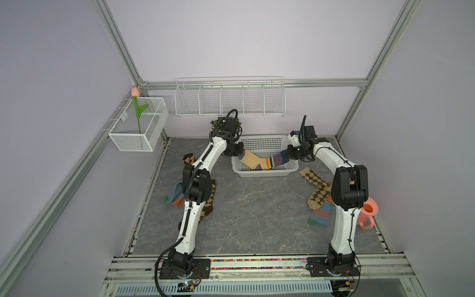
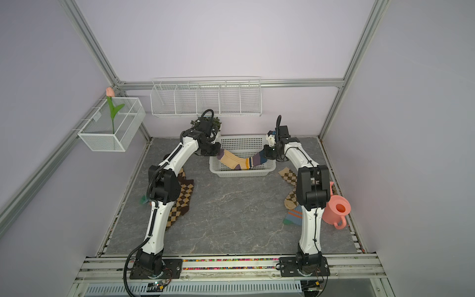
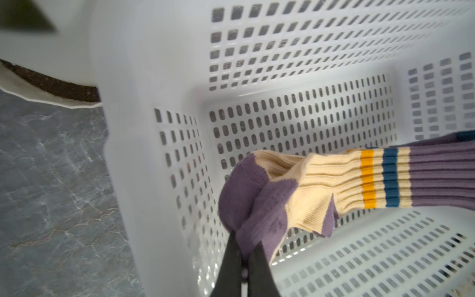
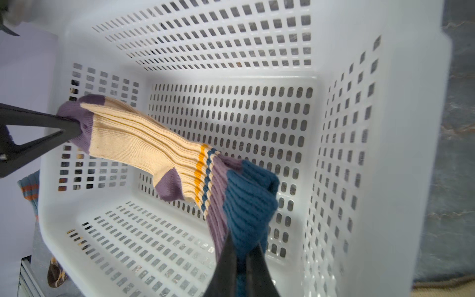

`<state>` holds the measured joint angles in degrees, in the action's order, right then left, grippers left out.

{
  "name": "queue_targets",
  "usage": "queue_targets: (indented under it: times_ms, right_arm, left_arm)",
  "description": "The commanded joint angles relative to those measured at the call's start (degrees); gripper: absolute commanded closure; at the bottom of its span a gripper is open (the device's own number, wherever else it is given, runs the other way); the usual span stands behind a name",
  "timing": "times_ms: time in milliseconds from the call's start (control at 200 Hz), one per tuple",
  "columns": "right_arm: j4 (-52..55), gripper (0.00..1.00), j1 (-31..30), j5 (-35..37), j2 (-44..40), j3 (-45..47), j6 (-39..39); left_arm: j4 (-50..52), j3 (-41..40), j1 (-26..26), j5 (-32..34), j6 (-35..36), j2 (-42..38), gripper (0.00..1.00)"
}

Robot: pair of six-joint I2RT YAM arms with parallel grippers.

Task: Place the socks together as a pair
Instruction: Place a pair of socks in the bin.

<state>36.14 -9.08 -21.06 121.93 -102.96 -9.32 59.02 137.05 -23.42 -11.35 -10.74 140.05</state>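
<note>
Cream socks [image 1: 251, 159] stretched sideways, toes leftward.

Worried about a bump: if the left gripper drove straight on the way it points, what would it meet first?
Past the cream ribbed socks it grips, the left gripper would likely meet the white basket, its slotted floor; depth is unclear.

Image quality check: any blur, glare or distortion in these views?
Left wrist: near basket wall soft and out of focus, cream socks sharp. Right wrist: basket rim smeared at the picture's edge. Both top views: even light, weak shadows, no harsh glare; frame posts splay outward from wide-angle perspective.
</note>
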Motion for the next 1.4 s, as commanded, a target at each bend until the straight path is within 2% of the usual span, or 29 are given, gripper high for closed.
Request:
queue_targets:
  times_ms: [0, 280, 335, 400, 445, 560, 755, 810, 950, 1105, 1230, 1344, 1394]
  right_arm:
    - [1.5, 0.93, -0.2, -0.2, 1.6, -2.8, 1.3]
    - [3.2, 0.93, -0.6, 2.2, 3.7, -5.1, 2.0]
    - [3.4, 0.92, -0.6, 3.2, 3.4, -4.8, 2.2]
    - [3.6, 0.86, -0.7, 4.5, 2.6, -4.6, 2.3]
    - [3.7, 0.82, -0.7, 5.4, 1.9, -4.4, 2.3]
    - [4.3, 0.69, -0.9, 6.9, -0.2, -4.5, 2.5]
    - [3.8, 0.55, -1.3, 7.5, -6.1, -3.2, 2.8]
    - [3.5, 0.54, -1.3, 7.4, -8.3, -2.1, 2.8]
    - [1.4, 0.54, -1.3, 5.8, -15.3, 2.5, 2.2]
    - [-0.5, 0.53, -1.6, 4.2, -23.3, 9.9, 1.7]
    - [-3.3, 0.53, -1.9, 3.3, -29.1, 18.1, 0.5]
    - [-7.0, 0.53, -2.3, 1.8, -34.7, 25.8, -1.4]
    - [-8.6, 0.53, -4.9, 1.2, -36.8, 29.2, -2.3]
  left_arm:
    - [2.5, 2.4, 0.8, 2.3, 1.0, -0.1, 1.00]
    - [1.9, 2.9, 1.4, 1.7, 1.3, 0.6, 1.00]
    - [1.9, 2.9, 1.4, 1.8, 1.2, 0.2, 0.86]
    - [1.8, 2.8, 1.4, 1.9, 1.1, -0.6, 0.67]
    - [1.7, 2.9, 1.4, 1.9, 1.2, -1.2, 0.60]
    - [1.6, 3.1, 1.4, 2.3, 1.1, -3.3, 0.53]
    - [1.5, 1.6, 0.4, 3.6, 0.9, -9.5, 0.51]
    - [0.8, -0.1, 0.0, 4.0, 0.9, -12.0, 0.51]
    - [-1.0, -6.7, -0.7, 4.2, 0.1, -19.5, 0.51]
    - [-8.8, -22.5, -1.0, 7.7, -1.4, -31.2, 0.51]
    - [-11.3, -32.6, -1.0, 10.4, -2.7, -38.8, 0.50]
    - [-13.2, -43.0, -0.9, 15.4, -4.0, -45.9, 0.49]
    - [-13.2, -47.3, -0.9, 18.7, -5.5, -48.4, 0.49]
